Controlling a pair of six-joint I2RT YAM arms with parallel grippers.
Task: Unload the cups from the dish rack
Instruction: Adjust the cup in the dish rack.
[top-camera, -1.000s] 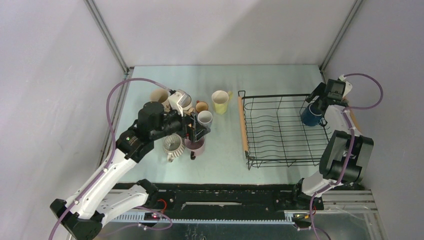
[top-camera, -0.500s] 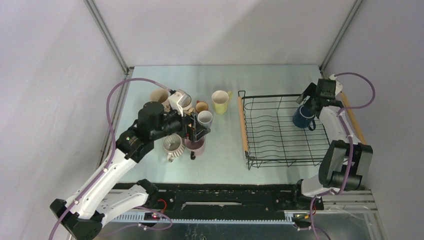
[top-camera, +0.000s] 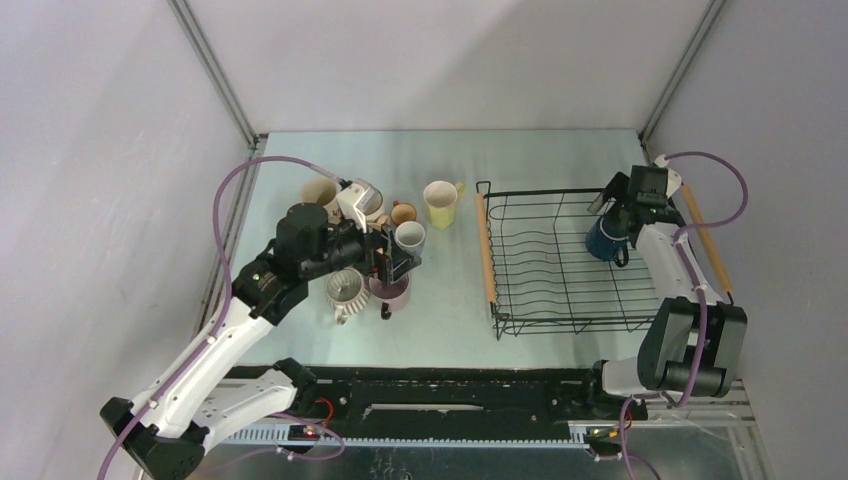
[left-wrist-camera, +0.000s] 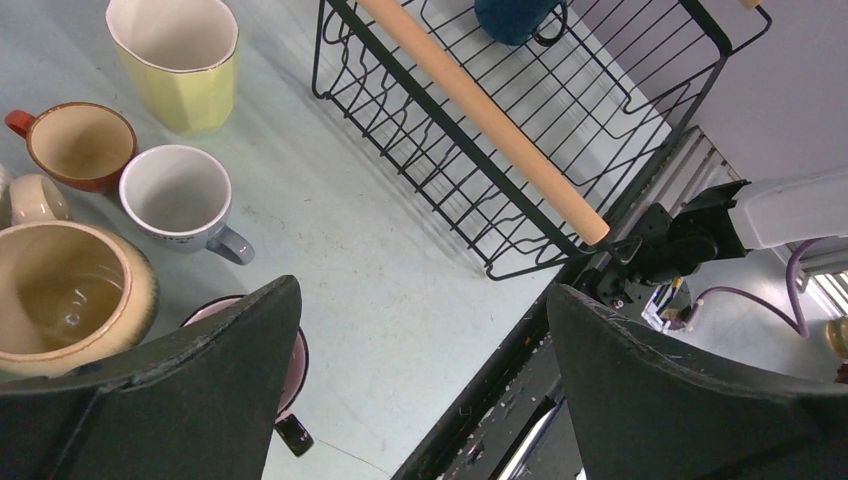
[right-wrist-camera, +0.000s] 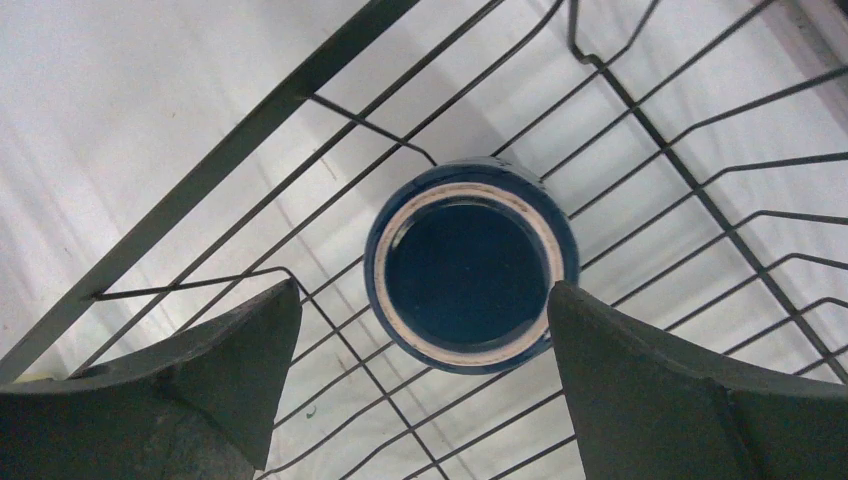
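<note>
Likely the rack (top-camera: 550, 190) is posing the main hazard: its wires are crowding the right gripper (right-wrist-camera: 422, 300), so fingers descending off-centre risk snagging a wire or tipping the blue cup (right-wrist-camera: 468, 262). That 1 cup is sitting in the rack's far right corner, base facing the wide-open jaws and centred between them.

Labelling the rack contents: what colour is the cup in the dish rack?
The cup is dark blue with a pale base ring; clearest in the right wrist view.
</note>
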